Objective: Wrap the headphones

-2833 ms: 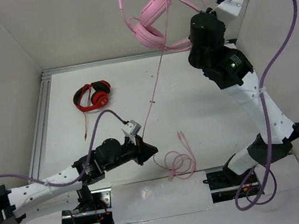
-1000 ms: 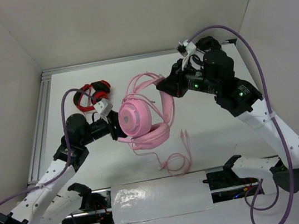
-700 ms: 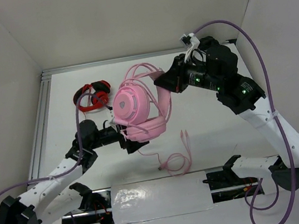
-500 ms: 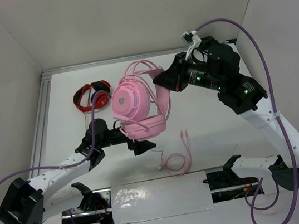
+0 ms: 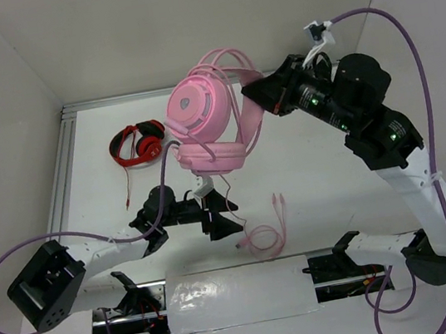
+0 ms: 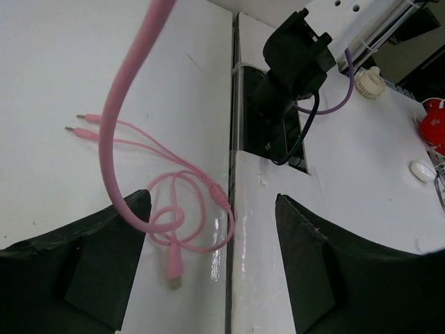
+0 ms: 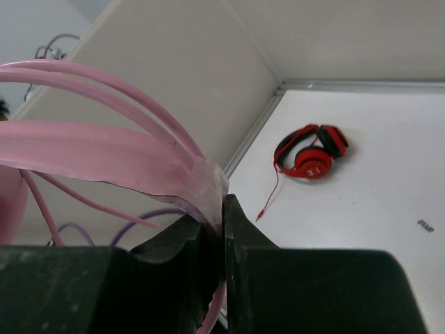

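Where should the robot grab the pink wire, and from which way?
Grab the pink wire on its hanging stretch, above the loops lying on the table. It hangs free in the air there, so the open left gripper can probably come in sideways and close on it.

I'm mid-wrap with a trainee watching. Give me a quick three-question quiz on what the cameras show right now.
1. True or false: the right gripper is shut on the headband of the pink headphones.
2. Fill in: the left gripper is ___.
3. Where do the plugs of the cable lie?
A) on the table
B) between the left gripper's fingers
C) on the red headphones

Key: 1 true; 2 open; 3 A.
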You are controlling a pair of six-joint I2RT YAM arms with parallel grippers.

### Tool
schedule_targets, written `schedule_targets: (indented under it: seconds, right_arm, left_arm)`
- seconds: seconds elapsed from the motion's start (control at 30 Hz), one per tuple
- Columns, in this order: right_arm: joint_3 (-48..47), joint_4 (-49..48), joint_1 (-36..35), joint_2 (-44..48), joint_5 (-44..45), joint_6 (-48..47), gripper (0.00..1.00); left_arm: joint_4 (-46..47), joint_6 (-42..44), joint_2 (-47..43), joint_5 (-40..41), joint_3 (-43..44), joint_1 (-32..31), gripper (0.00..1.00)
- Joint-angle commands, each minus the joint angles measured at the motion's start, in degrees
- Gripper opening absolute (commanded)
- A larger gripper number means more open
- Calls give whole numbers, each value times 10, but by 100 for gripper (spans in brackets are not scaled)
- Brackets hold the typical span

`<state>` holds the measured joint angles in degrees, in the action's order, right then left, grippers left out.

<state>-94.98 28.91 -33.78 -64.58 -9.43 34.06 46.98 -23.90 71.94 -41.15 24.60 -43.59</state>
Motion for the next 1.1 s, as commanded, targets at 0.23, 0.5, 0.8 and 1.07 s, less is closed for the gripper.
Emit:
schedule_targets:
  seconds: [0.23,0.5,0.8,1.07]
  right_arm:
    - [-58,-68,26,6,14,69,0]
    - [-112,-31,27,-9,-26,70,0]
    - [-130,-22,28,4,-9,48,0]
    - [-151,-10,30,1,-1,39,0]
  left_arm:
    - [251,-38,79,-49,-8,-25,89]
    - [262,-23,180,51,62,-31,94]
    - [132,14,104,142,44,-38,99]
    - [46,45,80,196,47,-69,99]
